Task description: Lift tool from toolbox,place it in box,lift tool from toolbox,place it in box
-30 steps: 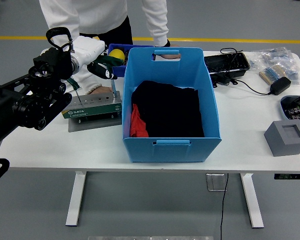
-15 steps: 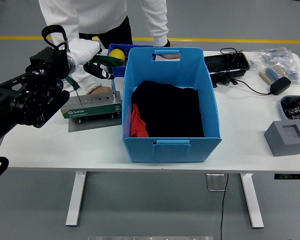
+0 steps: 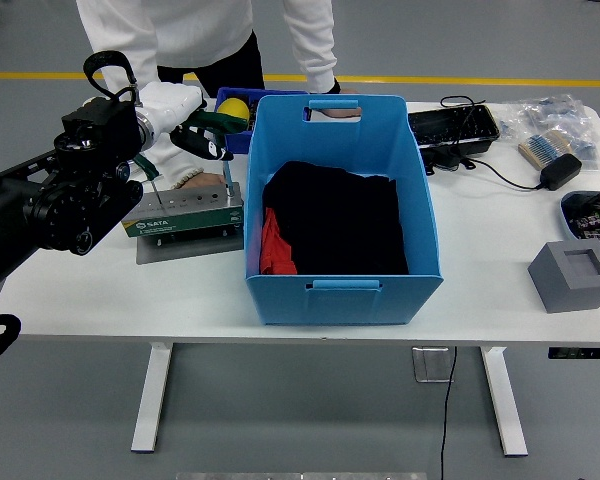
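A grey-green toolbox (image 3: 185, 214) with a row of tool holes stands on the table, left of the big blue box (image 3: 340, 292). My left hand (image 3: 172, 103), white-covered on a black arm, hovers above the toolbox's back left. Its fingers curl around a tool with a black and green handle (image 3: 204, 141). A thin shaft (image 3: 150, 180) runs down from the hand to the toolbox top. Black cloth (image 3: 335, 220) and a red item (image 3: 273, 248) lie inside the blue box. A person's hand (image 3: 190, 180) rests right behind the toolbox.
A small blue bin (image 3: 232, 137) holding a yellow object (image 3: 234, 108) sits behind the toolbox. The person stands at the far side. On the right are a black tray (image 3: 454, 127), a power adapter (image 3: 560, 170) with cable, a bag of parts (image 3: 555, 120) and a grey block (image 3: 576, 276).
My left hand with the tool has shifted a little left from a second ago, and has barely moved in the last half second. The toolbox and blue box stay put.
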Robot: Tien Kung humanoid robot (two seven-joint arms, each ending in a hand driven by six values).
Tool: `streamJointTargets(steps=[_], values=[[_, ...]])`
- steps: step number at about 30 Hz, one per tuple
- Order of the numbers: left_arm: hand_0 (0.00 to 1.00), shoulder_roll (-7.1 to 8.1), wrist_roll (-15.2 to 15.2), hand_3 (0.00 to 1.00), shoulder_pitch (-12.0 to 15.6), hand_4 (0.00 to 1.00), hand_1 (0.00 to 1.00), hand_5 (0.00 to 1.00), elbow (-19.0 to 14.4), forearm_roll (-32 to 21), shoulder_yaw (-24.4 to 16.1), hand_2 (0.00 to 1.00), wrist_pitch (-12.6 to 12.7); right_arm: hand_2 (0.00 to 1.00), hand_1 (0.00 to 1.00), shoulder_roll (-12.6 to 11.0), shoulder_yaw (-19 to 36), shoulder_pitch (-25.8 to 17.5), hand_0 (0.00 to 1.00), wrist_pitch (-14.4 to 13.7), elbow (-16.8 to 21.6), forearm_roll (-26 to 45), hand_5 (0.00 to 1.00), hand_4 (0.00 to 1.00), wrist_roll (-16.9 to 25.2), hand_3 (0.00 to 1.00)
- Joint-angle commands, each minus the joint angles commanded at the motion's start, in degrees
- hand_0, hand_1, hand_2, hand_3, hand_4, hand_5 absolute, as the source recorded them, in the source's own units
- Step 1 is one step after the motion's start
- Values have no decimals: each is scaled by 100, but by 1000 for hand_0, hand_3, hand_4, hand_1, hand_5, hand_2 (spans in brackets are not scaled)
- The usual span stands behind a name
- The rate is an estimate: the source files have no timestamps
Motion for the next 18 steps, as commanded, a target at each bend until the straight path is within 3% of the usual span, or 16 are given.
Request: streamJointTargets(steps=[14,15,18], values=[[183,-87,-6,212,25,998,118,666,157,-885,134,136,198,717,640,-4,-7,17,655,5,-1,1,695,805,0,567],[160,-95,-15,157,28,998,78,685,177,-922,143,108,218,717,640,-5,-7,20,655,6,-1,1,694,804,0,567],[160,-115,-37,157,36,998,78,685,226,-1003,176,108,277,717,640,-5,-11,27,655,7,-4,4,694,804,1,567]])
